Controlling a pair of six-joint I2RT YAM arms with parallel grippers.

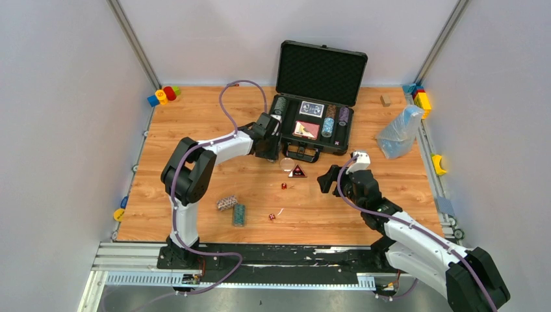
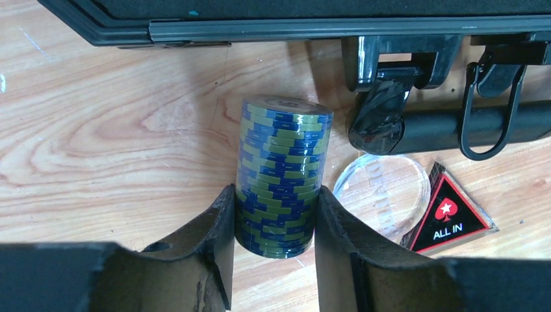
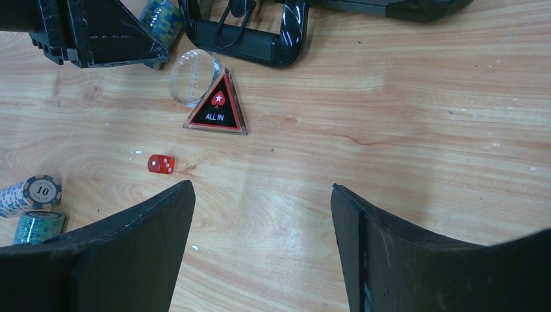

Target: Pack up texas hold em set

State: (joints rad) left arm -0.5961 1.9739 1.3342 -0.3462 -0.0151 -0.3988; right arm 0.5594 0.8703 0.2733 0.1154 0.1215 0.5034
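Clamping blue-olive chip roll (image 2: 282, 149) lying on table (image 2: 97, 143), left gripper (image 2: 274, 203) sits by case handle (image 2: 455, 127) — right gripper (image 3: 260, 195) spread wide, empty, near ALL IN button (image 3: 217, 110).

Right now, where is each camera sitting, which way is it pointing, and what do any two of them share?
Top external: high behind the robot, looking down at the table and open case; left arm and right arm show.
Left wrist: behind the left hand, facing the case's front edge; its fingers pinch a chip roll.
Right wrist: above the right hand, open, looking down at the table.
Shared: both wrist views show the ALL IN button and clear disc.
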